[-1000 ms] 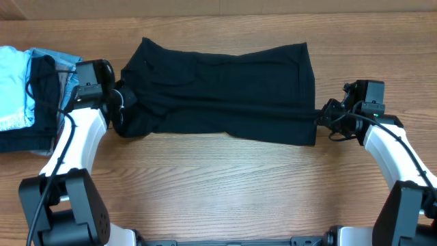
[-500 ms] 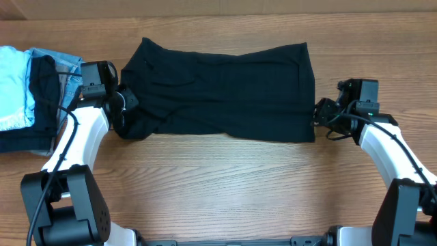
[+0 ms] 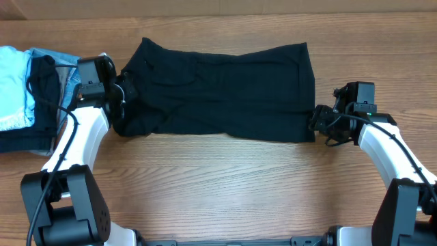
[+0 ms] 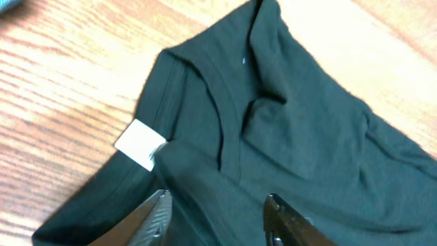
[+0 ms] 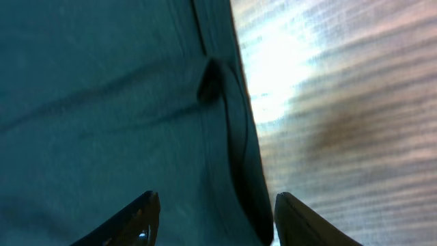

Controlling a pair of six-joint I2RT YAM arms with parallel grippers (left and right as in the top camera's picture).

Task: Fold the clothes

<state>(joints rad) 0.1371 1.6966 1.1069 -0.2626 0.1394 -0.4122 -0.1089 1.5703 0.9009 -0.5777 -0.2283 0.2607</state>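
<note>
The clothes (image 3: 218, 89), one plain black garment, lie folded into a wide band across the table's middle. My left gripper (image 3: 121, 96) hovers at the garment's left end, jaws open over the fabric with nothing between them. In the left wrist view the neckline (image 4: 225, 123) and a small white tag (image 4: 140, 143) lie just ahead of my left gripper (image 4: 217, 201). At the garment's right edge my right gripper (image 3: 317, 121) is open. The right wrist view has my right gripper (image 5: 215, 201) open over the hem (image 5: 242, 143), one finger above cloth and one above wood.
A stack of folded garments, light blue (image 3: 13, 85) and denim (image 3: 65, 65) with dark pieces, sits at the far left beside the left arm. Bare wooden table (image 3: 225, 184) stretches in front of the black garment and to its right.
Both grippers have opened and let go of the black garment's ends. The garment's front edge has settled flat. The right gripper moved slightly to the front and down, staying at the hem.
</note>
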